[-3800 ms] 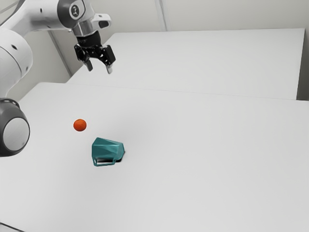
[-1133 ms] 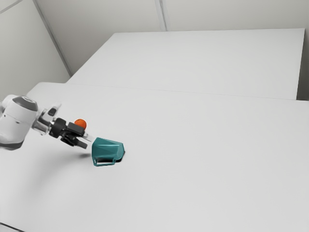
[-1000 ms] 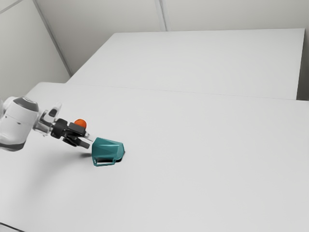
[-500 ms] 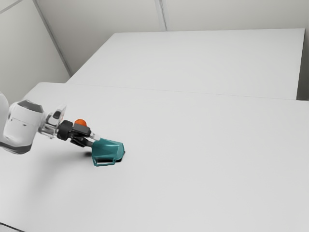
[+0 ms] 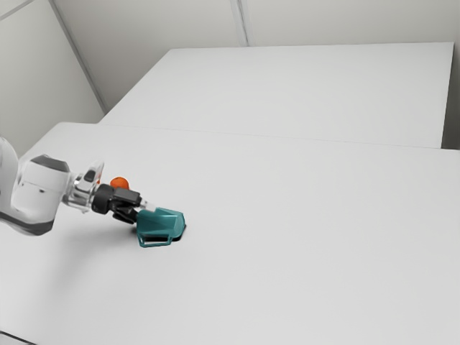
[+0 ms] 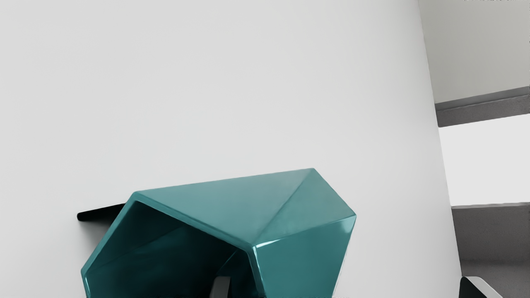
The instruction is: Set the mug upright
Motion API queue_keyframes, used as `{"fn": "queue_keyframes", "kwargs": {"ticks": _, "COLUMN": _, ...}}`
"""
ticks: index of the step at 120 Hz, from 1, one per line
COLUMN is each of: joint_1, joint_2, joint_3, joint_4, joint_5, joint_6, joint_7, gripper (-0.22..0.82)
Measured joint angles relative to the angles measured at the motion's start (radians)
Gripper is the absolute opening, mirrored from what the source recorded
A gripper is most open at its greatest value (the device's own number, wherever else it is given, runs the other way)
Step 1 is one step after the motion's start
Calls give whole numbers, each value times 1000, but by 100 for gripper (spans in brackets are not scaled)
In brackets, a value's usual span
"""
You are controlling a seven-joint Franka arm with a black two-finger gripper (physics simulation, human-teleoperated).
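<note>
Room: pale walls [image 5: 345, 21] behind a white desk [image 5: 302, 244]. My tool [image 5: 144, 213] is open at the mug's mouth, its fingers spread wide and not clamped on anything. In the wrist view, one finger [image 6: 222, 287] reaches into the mouth; the other [image 6: 476, 287] stands outside, well apart from it. Mug [image 5: 164, 224]: teal, faceted, lying on its side on the desk, well in from the far edge; mouth toward the exterior view's left, handle [image 5: 155, 244] on the near side. Orange ball [image 5: 120, 183]: behind the tool and partly hidden by it, nearer than the mug to the desk's far corner at the exterior view's left. My white arm [image 5: 44, 188] enters from that side.
</note>
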Motion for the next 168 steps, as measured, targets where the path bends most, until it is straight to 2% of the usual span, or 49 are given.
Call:
{"fn": "queue_keyframes", "kwargs": {"ticks": 18, "joint_1": 0, "joint_2": 0, "joint_3": 0, "joint_4": -9, "joint_5": -13, "joint_6": -1, "joint_7": -4, "gripper": 49}}
{"fn": "queue_keyframes", "kwargs": {"ticks": 97, "joint_1": -9, "joint_2": -4, "joint_3": -2, "joint_4": -9, "joint_5": -28, "joint_6": 0, "joint_7": -16, "gripper": -7}}
{"fn": "queue_keyframes", "kwargs": {"ticks": 127, "joint_1": -23, "joint_2": -21, "joint_3": -5, "joint_4": -1, "joint_5": -27, "joint_6": 4, "joint_7": -18, "gripper": -15}}
{"fn": "queue_keyframes", "kwargs": {"ticks": 152, "joint_1": -55, "joint_2": -73, "joint_3": -29, "joint_4": 33, "joint_5": -19, "joint_6": 14, "joint_7": -25, "gripper": -17}}
{"fn": "queue_keyframes", "kwargs": {"ticks": 168, "joint_1": -85, "joint_2": -135, "joint_3": -104, "joint_4": 84, "joint_5": 62, "joint_6": 67, "joint_7": -52, "gripper": -17}}
